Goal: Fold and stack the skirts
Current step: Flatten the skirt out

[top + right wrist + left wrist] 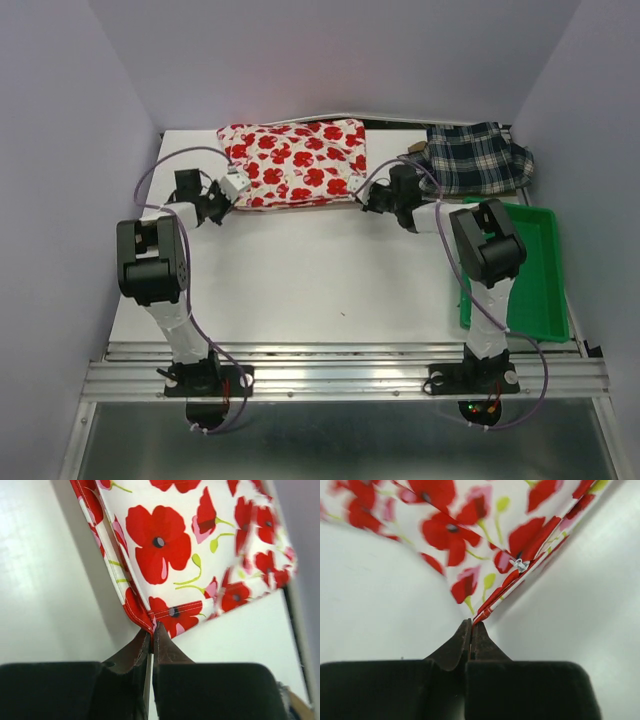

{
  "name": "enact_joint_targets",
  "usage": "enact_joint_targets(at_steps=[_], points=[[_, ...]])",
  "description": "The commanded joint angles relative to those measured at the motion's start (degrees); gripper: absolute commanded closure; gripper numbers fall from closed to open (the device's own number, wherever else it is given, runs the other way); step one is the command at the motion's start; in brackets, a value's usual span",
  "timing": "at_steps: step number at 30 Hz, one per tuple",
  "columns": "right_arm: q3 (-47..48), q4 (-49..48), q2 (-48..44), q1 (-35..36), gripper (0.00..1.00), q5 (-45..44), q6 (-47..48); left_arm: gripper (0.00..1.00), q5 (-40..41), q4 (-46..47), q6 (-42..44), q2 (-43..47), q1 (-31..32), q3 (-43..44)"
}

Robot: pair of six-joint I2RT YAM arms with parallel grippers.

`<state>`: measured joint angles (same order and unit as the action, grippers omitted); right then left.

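Note:
The white skirt with red flowers (295,163) is held by both my grippers, moving over the back middle of the table. My left gripper (222,203) is shut on its near left corner, seen in the left wrist view (471,623) with the hem (492,602) pinched. My right gripper (372,198) is shut on its near right corner, seen in the right wrist view (153,628) with the cloth (165,550) rising from the jaws. The navy-and-white plaid skirt (478,158) lies at the back right. The tan-brown skirt is mostly hidden; a small tan bit (416,148) shows beside the plaid one.
A green plastic tray (540,270) stands at the right edge, beside my right arm. The white table (320,280) runs between the arms. Grey walls close in the back and both sides.

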<state>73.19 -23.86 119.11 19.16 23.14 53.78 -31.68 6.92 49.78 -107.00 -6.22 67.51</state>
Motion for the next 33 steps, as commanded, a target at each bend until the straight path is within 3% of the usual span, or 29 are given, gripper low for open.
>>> enact_joint_targets(at_steps=[1, 7, 16, 18, 19, 21, 22, 23, 25, 29, 31, 33], points=[[-6.11, 1.69, -9.24, -0.88, 0.99, 1.03, 6.51, 1.0, 4.26, 0.39, 10.59, 11.36, -2.04, -10.25], [-14.2, 12.23, -15.65, 0.79, 0.99, 3.23, 11.43, 1.0, 3.38, -5.84, 19.71, 23.65, -2.04, -22.92], [-27.99, 19.9, -29.53, 3.78, 0.99, 5.34, 16.09, 1.0, 1.72, -16.49, 29.14, 40.37, -0.99, -33.05], [-29.41, 23.22, -31.3, 4.57, 0.98, 5.52, 18.11, 0.92, 1.71, -20.88, 31.6, 44.23, 0.32, -34.54], [-30.03, 24.81, -32.18, 5.36, 0.87, 5.52, 18.99, 0.81, 1.97, -22.55, 32.48, 45.46, 0.85, -34.98], [-31.35, 28.76, -34.99, 6.23, 0.69, 5.43, 21.71, 0.44, 2.24, -27.64, 34.15, 49.59, 1.65, -35.77], [-31.7, 31.56, -36.13, 6.76, 0.45, 5.17, 21.89, 0.41, 2.59, -29.31, 34.33, 50.91, 1.82, -35.86], [-32.23, 32.37, -38.58, 6.77, 0.3, 4.99, 20.85, 0.39, 2.68, -32.11, 34.33, 53.71, 1.91, -35.6], [-31.97, 33.87, -41.22, 6.77, 0.11, 4.29, 17.96, 0.38, 3.03, -34.94, 32.85, 56.1, 1.91, -34.64], [-25.48, 38.53, -45.01, 6.77, 0.06, 1.83, 2.88, 0.37, 2.42, -37.51, 25.13, 61.03, 1.74, -29.81], [-20.05, 38.71, -43.71, 6.77, 0.05, 0.07, -5.65, 0.28, 1.63, -32.18, 15.07, 59.99, 1.74, -27.27], [-11.99, 38.45, -40.2, 6.77, 0.05, -1.95, -12.0, 0.27, 1.1, -28.21, 7.65, 56.92, 1.82, -24.98]])
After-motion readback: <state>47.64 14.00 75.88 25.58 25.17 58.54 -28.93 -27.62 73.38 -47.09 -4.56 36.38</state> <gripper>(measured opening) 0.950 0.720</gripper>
